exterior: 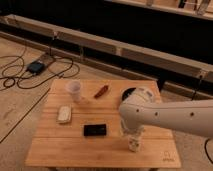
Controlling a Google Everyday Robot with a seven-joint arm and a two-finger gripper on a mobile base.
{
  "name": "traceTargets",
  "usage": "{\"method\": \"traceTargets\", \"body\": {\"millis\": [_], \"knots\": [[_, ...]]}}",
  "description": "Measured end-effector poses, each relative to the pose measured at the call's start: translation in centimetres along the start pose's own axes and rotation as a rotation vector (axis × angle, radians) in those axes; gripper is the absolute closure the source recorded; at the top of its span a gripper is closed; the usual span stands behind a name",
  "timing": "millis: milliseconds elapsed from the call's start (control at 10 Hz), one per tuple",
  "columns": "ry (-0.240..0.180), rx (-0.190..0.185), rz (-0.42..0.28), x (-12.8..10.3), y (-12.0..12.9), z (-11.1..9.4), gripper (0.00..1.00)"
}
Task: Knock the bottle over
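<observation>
Standing at the counter's [55, 150] front right, the bottle is judged not yet grasped, since the gripper [133, 145] is held open near the front right edge, so a short reach is called for.

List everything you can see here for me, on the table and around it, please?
Table: one, light wood slats, centre of the view.
Cup: one, translucent whitish, upright, far left part of the table.
Bottle: one, small, upright, at the table's near right.
Flat object: one, small, whitish, lying on the table's left, nearer than the cup.
Phone: one, black, flat near the table's middle.
Red object: one, elongated, far side of the table; what it is cannot be told.
Dark round object: one, black, far right, partly hidden by the arm.
Cables: several, dark, on the floor at left.
Arm: one, white, reaching in from the right.
Gripper: one, pointing down at the table's near right.
</observation>
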Motion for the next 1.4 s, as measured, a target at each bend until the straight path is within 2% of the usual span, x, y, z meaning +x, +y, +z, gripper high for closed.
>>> {"method": "traceTargets", "body": {"millis": [100,300,600,700,800,1000,1400], "knots": [[-0.022,0.017,-0.022,-1.8,0.0,-1.1,0.39],[-0.073,0.097,-0.042,-5.9,-2.0,-4.1,0.39],[-0.174,0.242,-0.034,-13.0,-6.2,-8.1,0.39],[-0.208,0.267,-0.048,-15.3,-6.5,-8.7,0.39],[-0.238,0.278,-0.067,-17.0,-6.3,-9.0,0.39],[-0.328,0.271,-0.130,-21.2,-5.0,-9.4,0.39],[-0.334,0.271,-0.135,-21.4,-5.0,-9.4,0.39]]}}
